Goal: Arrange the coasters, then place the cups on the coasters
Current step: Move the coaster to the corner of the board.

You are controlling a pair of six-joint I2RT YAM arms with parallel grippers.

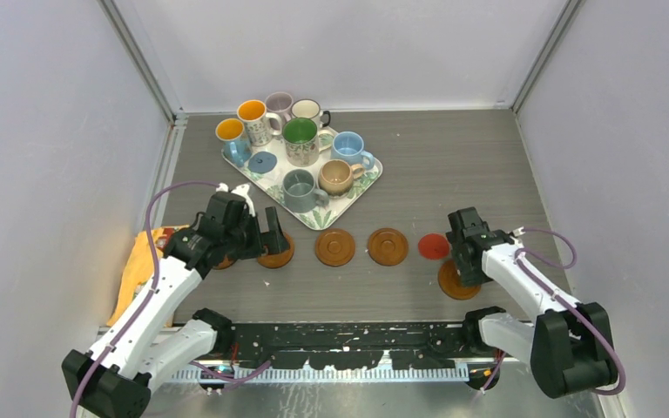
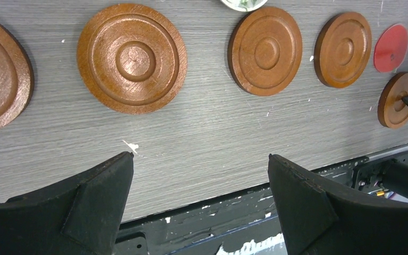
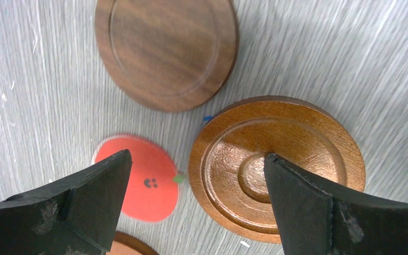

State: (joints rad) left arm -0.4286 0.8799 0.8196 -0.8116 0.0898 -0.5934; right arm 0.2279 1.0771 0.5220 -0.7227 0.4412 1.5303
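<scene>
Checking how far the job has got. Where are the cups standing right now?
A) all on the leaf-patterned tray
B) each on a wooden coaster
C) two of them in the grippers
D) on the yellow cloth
A: the cups all stand together on the tray at the far side of the table, and the coasters that show in the row nearer the arms carry nothing.
</scene>
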